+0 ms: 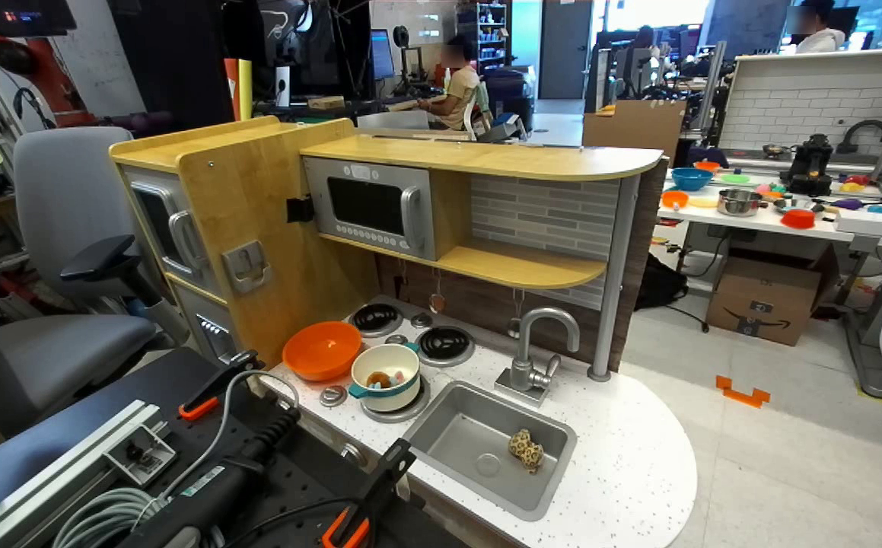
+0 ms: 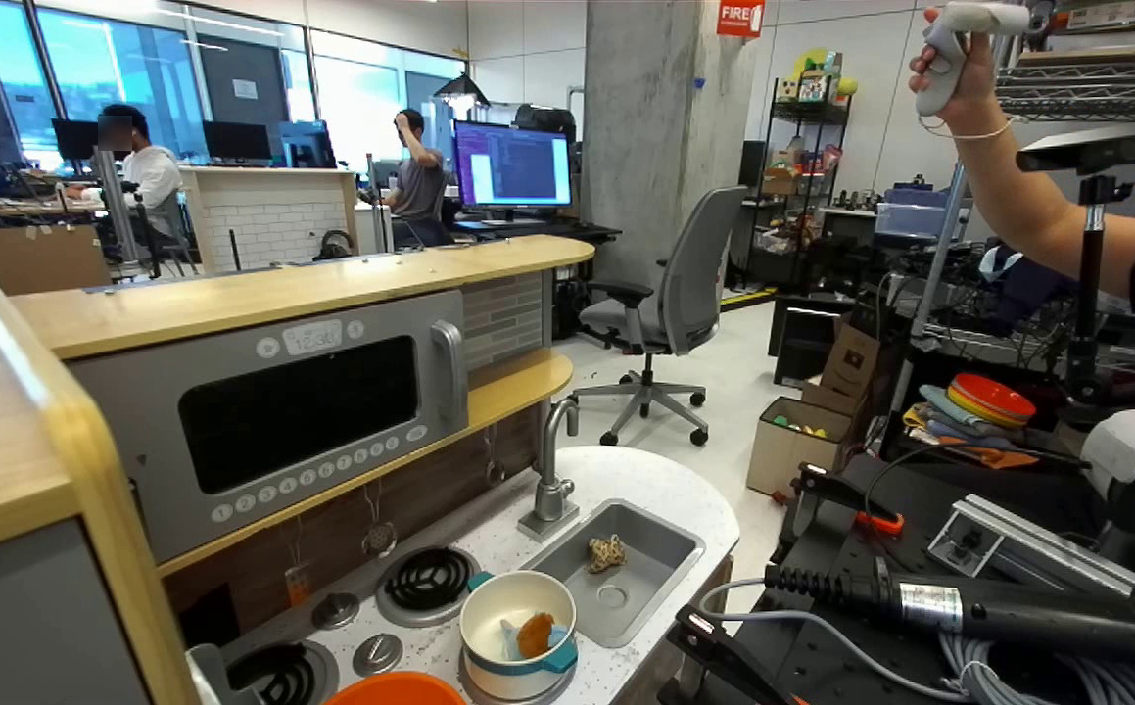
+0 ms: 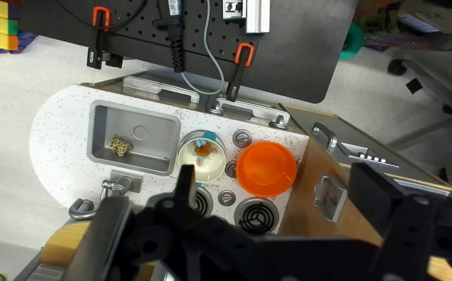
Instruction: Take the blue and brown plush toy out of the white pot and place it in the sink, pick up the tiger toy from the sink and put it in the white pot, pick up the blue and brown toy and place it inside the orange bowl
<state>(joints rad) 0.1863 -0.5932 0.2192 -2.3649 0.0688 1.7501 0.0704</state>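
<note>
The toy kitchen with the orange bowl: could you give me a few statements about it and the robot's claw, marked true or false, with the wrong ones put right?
1. The spotted tiger toy lies in the sink. True.
2. The blue and brown plush toy is in the sink too. False: it is inside the white pot.
3. The white pot stands between the sink and the orange bowl. True.
4. The gripper is clutching the orange bowl. False: its jaws stand wide apart in the wrist view, holding nothing.
5. The grey tap stands beside the basin of the sink. True.
</note>
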